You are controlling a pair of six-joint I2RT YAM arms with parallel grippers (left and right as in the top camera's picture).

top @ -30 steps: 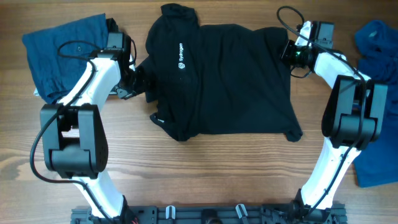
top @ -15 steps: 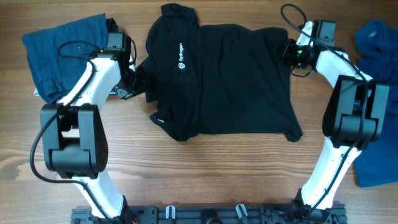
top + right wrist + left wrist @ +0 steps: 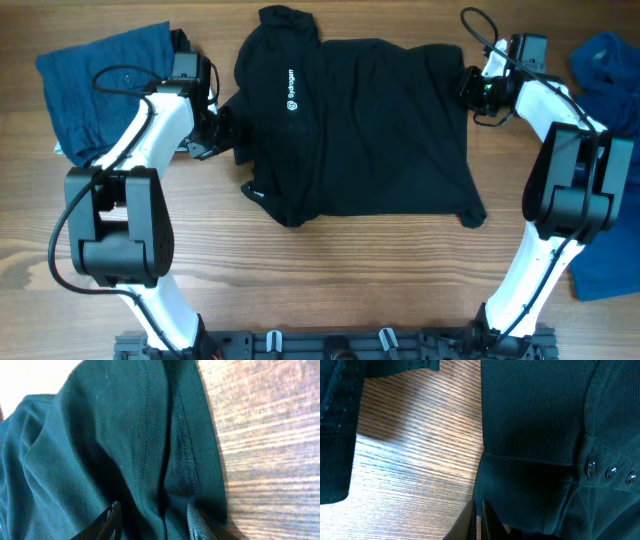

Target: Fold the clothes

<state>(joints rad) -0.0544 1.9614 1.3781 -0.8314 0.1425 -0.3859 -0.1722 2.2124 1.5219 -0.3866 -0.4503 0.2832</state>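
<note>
Presses left gripper (image 3: 478,522) together at black polo (image 3: 370,130) edge just ahead; holds right gripper (image 3: 155,522) apart, straddling polo's stitched hem.

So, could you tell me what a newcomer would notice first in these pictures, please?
A black polo with a white chest logo lies spread across the middle of the wooden table. The left gripper and right gripper sit at its opposite edges. A dark blue garment lies top left, a royal-blue garment at the right edge.
</note>
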